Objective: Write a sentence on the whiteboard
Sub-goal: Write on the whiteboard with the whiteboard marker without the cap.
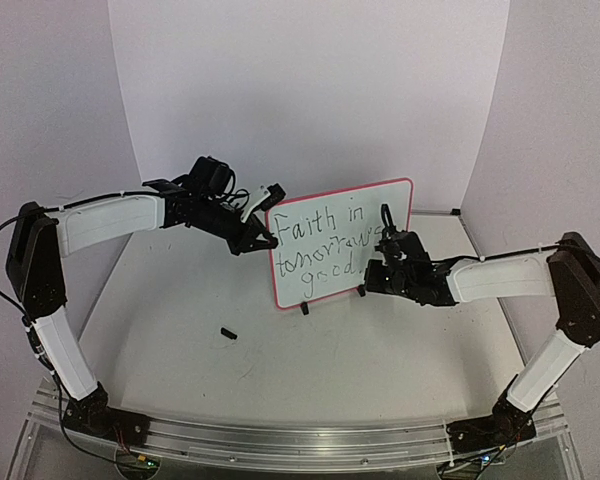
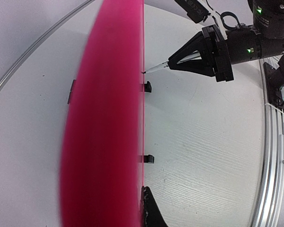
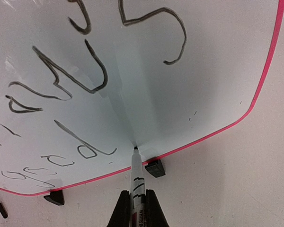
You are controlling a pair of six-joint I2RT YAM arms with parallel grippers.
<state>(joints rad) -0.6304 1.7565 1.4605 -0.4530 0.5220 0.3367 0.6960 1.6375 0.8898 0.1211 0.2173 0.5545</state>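
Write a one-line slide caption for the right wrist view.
Right end effector holds a marker with its tip on the whiteboard, beside the handwritten sentence, near the bottom edge.

The top camera hung high behind the arms, facing forward and down across the table (image 1: 180, 340) from well back, wide enough to take in both arms and the whole whiteboard (image 1: 325, 215). The left wrist camera sat hard against the board's side, sighting edge-on along its pink frame (image 2: 104, 123), which blurred across the view; past it lay the right gripper (image 2: 173, 64) and marker (image 2: 156, 68). The right wrist camera looked close along that marker at the board's lower right corner. All three shared the board; both wrist views caught its black feet (image 2: 147, 86) and the marker tip.
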